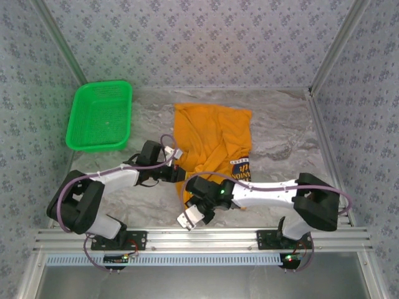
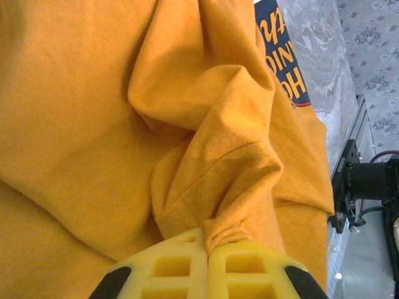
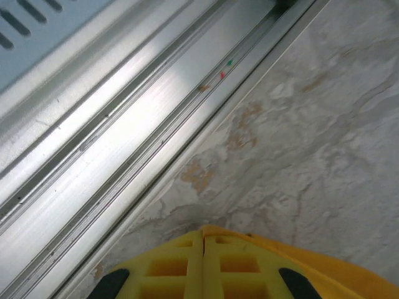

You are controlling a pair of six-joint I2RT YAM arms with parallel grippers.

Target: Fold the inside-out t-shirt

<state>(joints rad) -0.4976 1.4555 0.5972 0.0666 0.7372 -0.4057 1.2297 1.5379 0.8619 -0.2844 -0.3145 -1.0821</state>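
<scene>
The orange-yellow t-shirt (image 1: 209, 134) lies rumpled on the marble table, its dark printed graphic (image 1: 242, 167) showing at the near right corner. My left gripper (image 1: 176, 167) sits at the shirt's near left edge. In the left wrist view it (image 2: 207, 240) is shut on a bunched fold of the shirt (image 2: 206, 156), with the graphic (image 2: 283, 62) beyond. My right gripper (image 1: 189, 219) points toward the near rail. In the right wrist view it (image 3: 203, 233) is shut, and a thin orange edge of the shirt (image 3: 349, 274) peeks out at its tips and trails behind.
A green mesh basket (image 1: 100, 115) stands at the back left. The aluminium rail (image 1: 199, 237) runs along the near edge, close in front of the right fingers (image 3: 124, 137). Patterned walls enclose the table on three sides.
</scene>
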